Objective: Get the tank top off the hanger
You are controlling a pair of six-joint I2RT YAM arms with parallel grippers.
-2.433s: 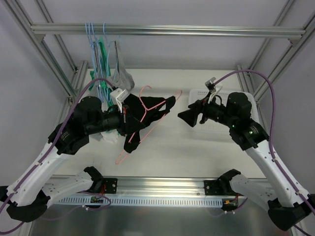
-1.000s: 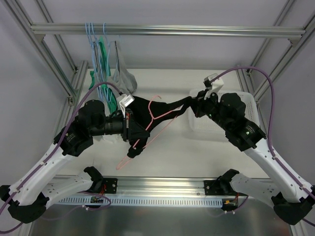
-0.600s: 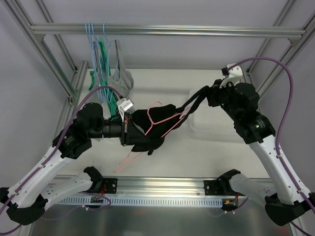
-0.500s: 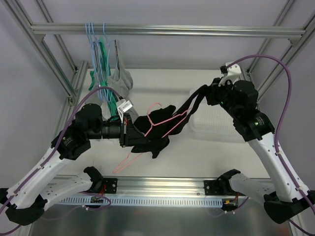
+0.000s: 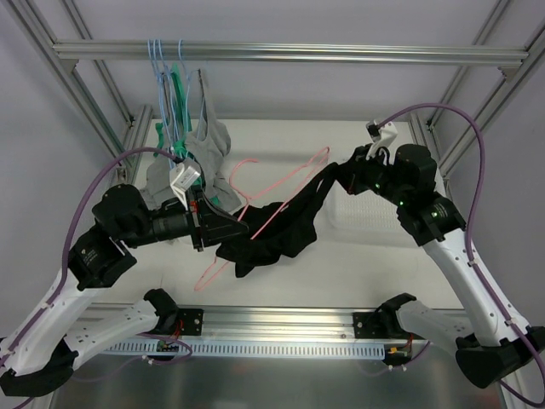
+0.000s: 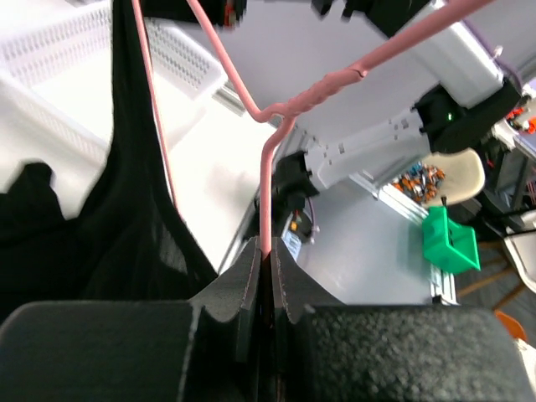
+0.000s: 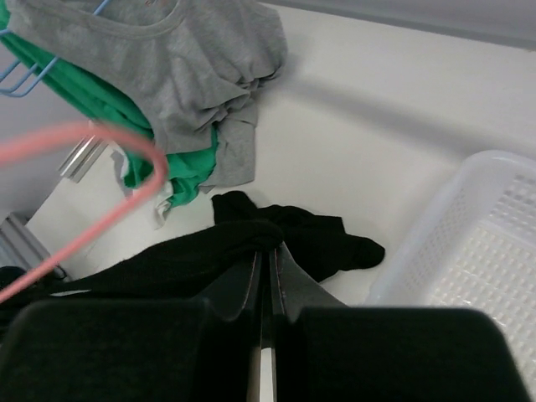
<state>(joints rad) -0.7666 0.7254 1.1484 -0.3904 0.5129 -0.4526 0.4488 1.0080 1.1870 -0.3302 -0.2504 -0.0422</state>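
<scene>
While the pink hanger (image 6: 265, 188) is pinched by its wire between the pressed-together jaws of the left gripper (image 6: 266, 255), the black tank top (image 5: 271, 240) is held above the middle of the table. From there it is stretched up and to the right to the right gripper (image 7: 268, 255), whose jaws are closed on a fold of its cloth.

The task is judged to be partly done. The far right end of the hanger's frame is seen bare of cloth, yet the bulk of the garment is bunched around the near left part of the frame and remains to be drawn off. Whether a strap is looped over the wire cannot be told.

The pinch on the wire is shown only by the left wrist view, and the grip on the cloth by the right wrist and top views. The span of cloth between the two arms is given by the top and left wrist views. The white basket (image 7: 481, 251) to the right and a grey garment (image 5: 209, 141) hung from the far rail (image 5: 289, 53) are seen from above and from the right wrist.
</scene>
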